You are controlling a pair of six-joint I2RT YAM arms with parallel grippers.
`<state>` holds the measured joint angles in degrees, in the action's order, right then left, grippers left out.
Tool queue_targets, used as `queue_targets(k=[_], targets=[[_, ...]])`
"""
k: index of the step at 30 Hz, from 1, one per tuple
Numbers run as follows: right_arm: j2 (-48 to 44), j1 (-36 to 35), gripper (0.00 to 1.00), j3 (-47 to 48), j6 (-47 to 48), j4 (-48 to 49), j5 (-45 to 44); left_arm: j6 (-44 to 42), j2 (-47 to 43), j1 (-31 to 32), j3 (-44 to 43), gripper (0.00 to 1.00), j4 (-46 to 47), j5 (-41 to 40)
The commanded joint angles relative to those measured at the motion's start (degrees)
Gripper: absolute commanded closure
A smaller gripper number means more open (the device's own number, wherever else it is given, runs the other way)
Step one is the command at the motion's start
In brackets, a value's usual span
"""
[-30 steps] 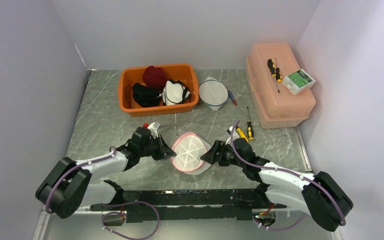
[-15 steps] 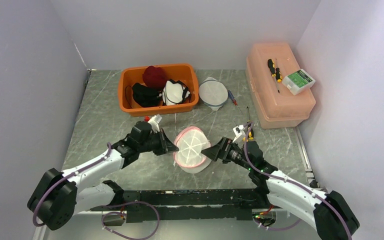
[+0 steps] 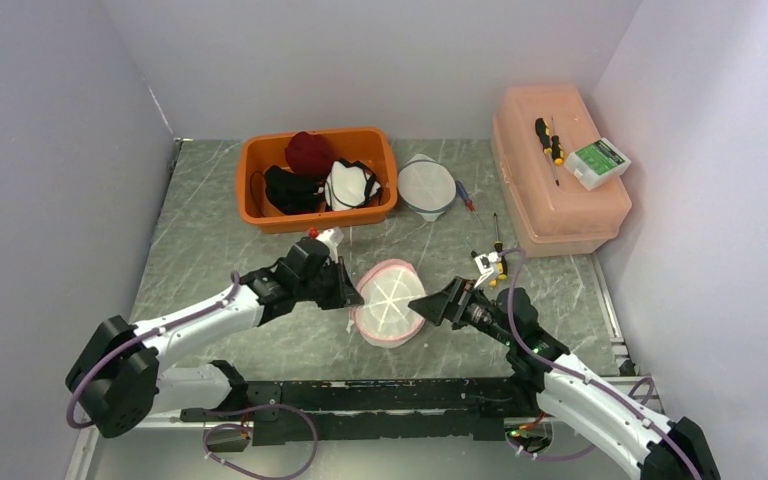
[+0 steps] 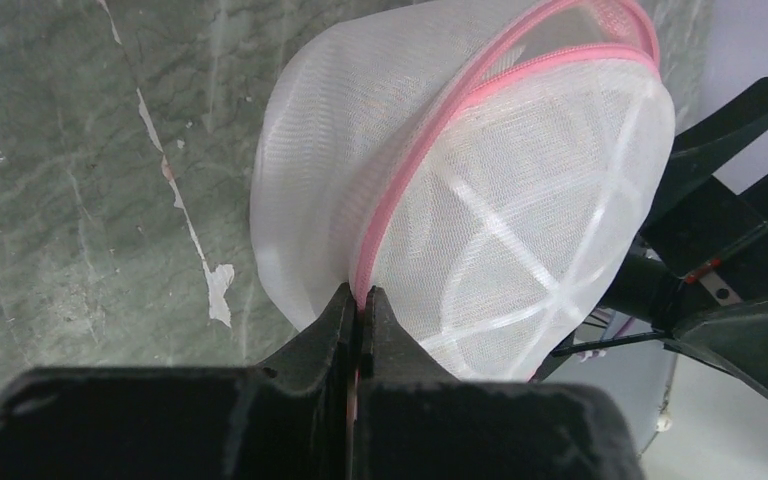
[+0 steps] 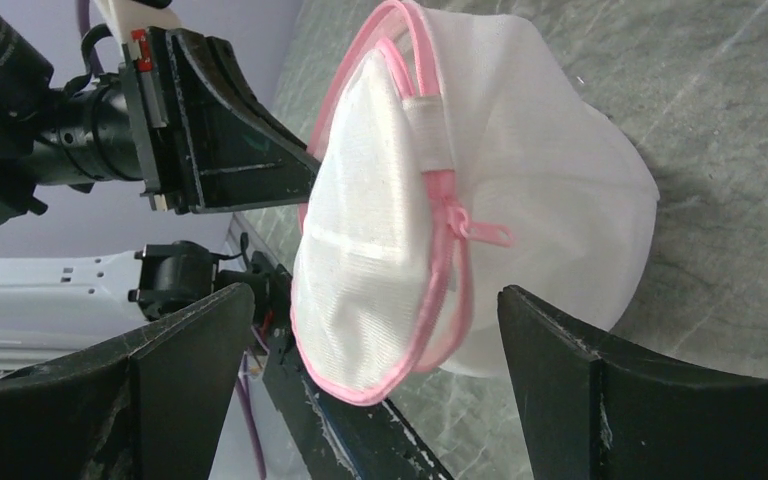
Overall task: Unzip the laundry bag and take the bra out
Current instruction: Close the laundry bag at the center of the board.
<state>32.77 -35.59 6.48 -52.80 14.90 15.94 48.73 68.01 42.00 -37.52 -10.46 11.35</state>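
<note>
The round white mesh laundry bag with pink zip trim hangs tilted above the table's middle. My left gripper is shut on its pink rim at the left side, as the left wrist view shows. My right gripper is open just right of the bag, its fingers either side of the bag's lower edge without touching. The pink zip pull sits on the rim facing the right wrist camera; the zip looks closed. The bra is hidden inside the bag.
An orange bin of dark and white garments stands at the back. A second white mesh bag lies beside it. A pink plastic box with screwdrivers and a small carton stands at the right. More screwdrivers lie near my right arm.
My left gripper has carried the bag up and away from the table's near edge. My right gripper was already open, and has opened wider and followed it.
</note>
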Motion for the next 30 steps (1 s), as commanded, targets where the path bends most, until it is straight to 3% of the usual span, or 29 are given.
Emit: queue_targets(k=[1, 5, 13, 19, 24, 30], targets=[[-0.9, 0.3, 0.07, 2.2, -0.4, -6.4, -1.9, -0.3, 2.2, 2.5, -2.4, 0.97, -0.4, -3.4], [0.0, 0.2, 0.15, 3.3, 0.2, -10.4, -4.1, 0.0, 4.8, 4.3, -4.3, 0.97, -0.4, -4.4], [0.0, 0.2, 0.21, 2.6, 0.8, -12.5, -6.9, -0.4, 8.1, 5.4, -5.0, 0.97, 0.1, -5.4], [3.3, 0.3, 0.34, 2.0, 2.0, -11.1, -7.1, -0.4, 11.0, 5.4, -3.4, 0.97, 1.1, -7.2], [6.4, 0.2, 0.33, 2.7, 4.0, -10.2, -6.1, -0.7, 13.8, 5.5, -2.2, 0.97, 2.8, -7.8], [2.2, -0.5, 0.36, 8.3, 8.3, -17.2, -8.4, -0.4, 15.8, 5.4, -2.0, 0.97, 4.4, -7.3]])
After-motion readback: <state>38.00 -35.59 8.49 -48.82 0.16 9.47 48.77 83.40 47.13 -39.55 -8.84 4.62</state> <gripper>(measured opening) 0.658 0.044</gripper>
